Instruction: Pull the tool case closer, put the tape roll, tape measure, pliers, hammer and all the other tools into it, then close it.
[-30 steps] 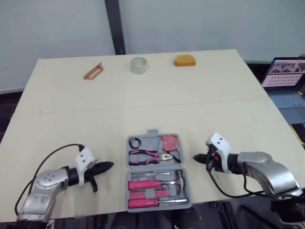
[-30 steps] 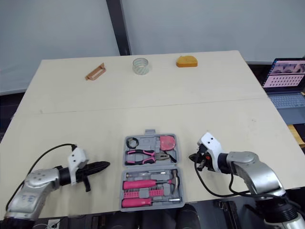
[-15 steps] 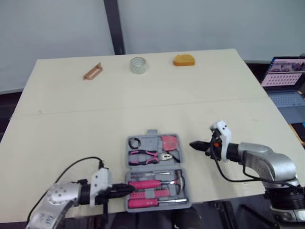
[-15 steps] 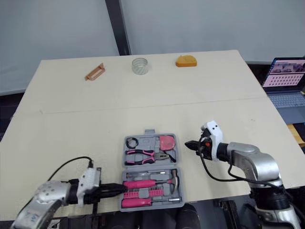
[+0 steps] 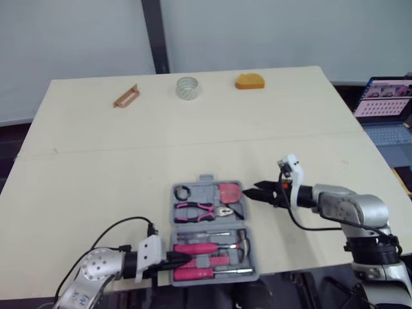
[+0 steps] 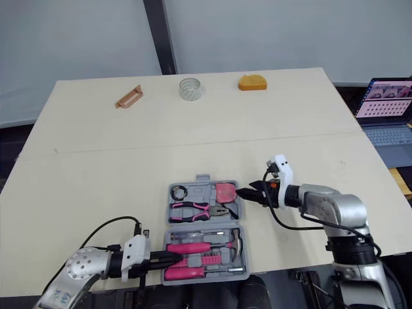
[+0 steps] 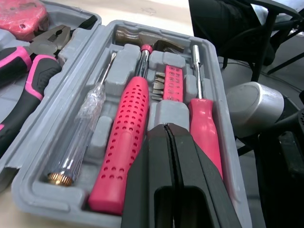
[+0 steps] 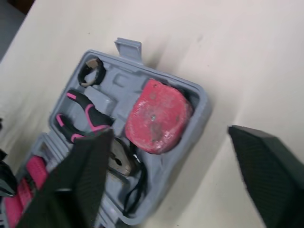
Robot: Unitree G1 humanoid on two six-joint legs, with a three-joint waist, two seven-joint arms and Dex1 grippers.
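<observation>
Left gripper [image 5: 182,259] has swung in from open table to the 8 o'clock corner of the open grey plastic tool case [image 5: 239,259]. Right gripper [image 5: 252,192] has opened beside the rim at the case's 2 o'clock.

- Case lies flat on the pale wooden table [image 5: 96,167], at the near edge, lid half away from the robot.
- Left fingers [image 7: 156,161] are pressed together, reaching over the near half between the pink-handled hammer [image 7: 126,137] and a pink-handled screwdriver [image 7: 204,128]. Contact with the tray: cannot tell.
- A clear-handled screwdriver [image 7: 80,137] lies on the hammer's other side.
- Right fingers [image 8: 85,180] are spread wide, holding nothing, tips just beside the rim. Touching or not: cannot tell.
- Far half holds the round pink tape measure [image 8: 156,116] in the corner nearest the right gripper, pink-handled pliers [image 5: 196,210] below it, and a small black ring [image 5: 182,192] at 10 o'clock.
- Well apart at the table's far edge: clear tape roll [image 5: 187,87] at 12 o'clock, orange wedge-shaped object [image 5: 249,81] at 1 o'clock, brown handle-shaped piece [image 5: 126,96] at 11 o'clock.
- Open laptop [image 5: 386,103] sits beyond the table at 3 o'clock.
</observation>
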